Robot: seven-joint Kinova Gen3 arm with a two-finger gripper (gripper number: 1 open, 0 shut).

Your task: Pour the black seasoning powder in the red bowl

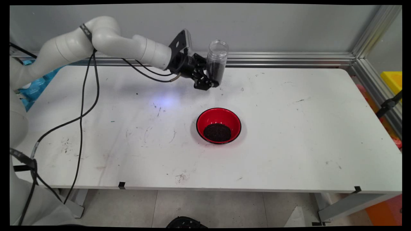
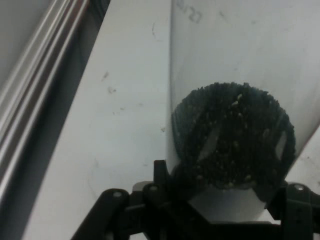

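Observation:
A clear plastic jar [image 1: 217, 61], open at the top and partly filled with dark grains, is held upright above the far middle of the table. My gripper [image 1: 210, 78] is shut on its lower part. In the hand view the jar [image 2: 235, 135] fills the right half, with the dark grains against its wall and the black linkage below. A red bowl [image 1: 218, 125] with a black rim sits on the table nearer the camera, below and in front of the jar. A heap of the same dark grains [image 1: 217, 132] lies in it.
The white table [image 1: 289, 128] has scuff marks. An aluminium rail [image 1: 289, 59] runs along the wall at its far edge. Black cables [image 1: 84, 106] hang from the arm over the table's left side. A yellow box [image 1: 393, 80] stands beyond the right edge.

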